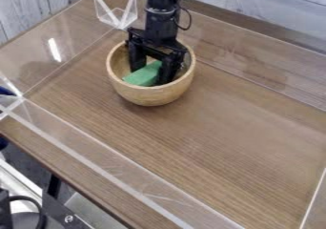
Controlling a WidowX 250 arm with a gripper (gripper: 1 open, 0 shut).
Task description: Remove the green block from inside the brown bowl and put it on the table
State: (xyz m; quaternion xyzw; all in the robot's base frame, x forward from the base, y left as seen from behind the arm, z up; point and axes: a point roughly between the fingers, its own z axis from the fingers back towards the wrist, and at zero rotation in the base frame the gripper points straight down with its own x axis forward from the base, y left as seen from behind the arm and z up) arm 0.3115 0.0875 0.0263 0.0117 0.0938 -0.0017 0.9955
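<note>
A broad brown wood-grain table (216, 137), fenced by clear acrylic walls (76, 166) along its edges, fills the camera view. Toward its far left stands the round, thick-walled brown bowl (152, 92) of pale wood, well apart from the walls. A black robot arm (162, 4) comes down from the top of the picture, its gripper (155, 66) pointing almost straight down into the bowl. The jaws are spread wide, one finger (132, 59) near the bowl's left inner wall and the other toward the right, and they have hold of nothing. The green block (143, 75) lies inside the bowl, tilted against its left side, partly between the spread fingers.
</note>
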